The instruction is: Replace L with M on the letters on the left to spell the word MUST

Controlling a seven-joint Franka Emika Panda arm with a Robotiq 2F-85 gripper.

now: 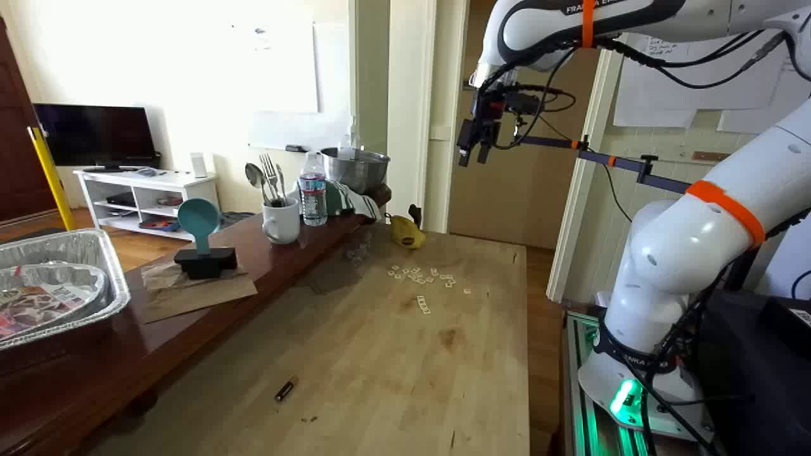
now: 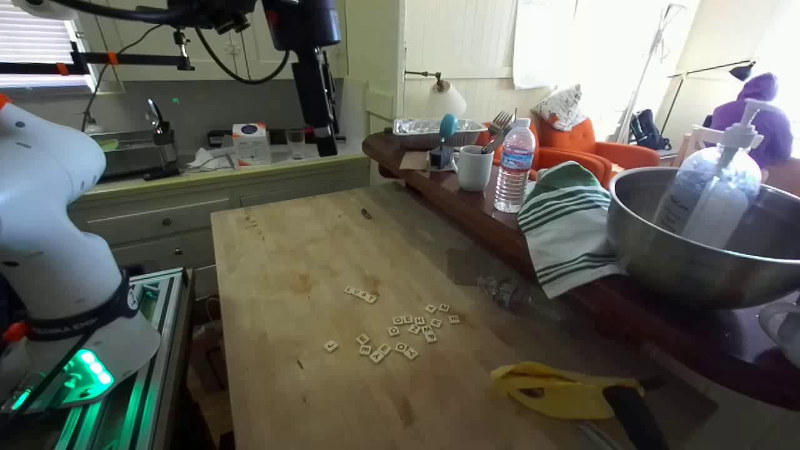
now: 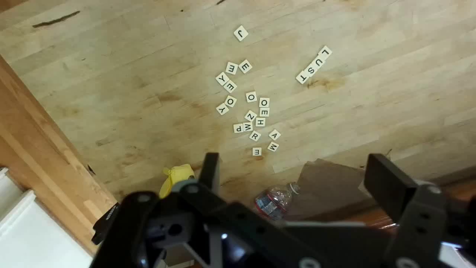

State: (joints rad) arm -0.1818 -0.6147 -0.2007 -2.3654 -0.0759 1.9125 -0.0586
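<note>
Four letter tiles [image 2: 360, 294] reading LUST lie in a straight row on the wooden table [image 2: 269, 262], to the far side of the loose letters [image 2: 408, 319] in an exterior view, while the gripper [image 3: 293, 169], its empty jaws spread wide, hangs well above them.

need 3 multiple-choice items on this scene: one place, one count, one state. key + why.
1. Where does the white mug stand?
A in the metal bowl
B on the dark wood surface
C on the floor

2. How many pieces form the LUST row?
A four
B six
C two

3. What state is the claw in?
A shut, empty
B shut on something
C open, empty

1 B: its base rests on that wood in both exterior views.
2 A: L, U, S and T are readable in the wrist view.
3 C: its fingers stand wide apart, gripping nothing.
</note>
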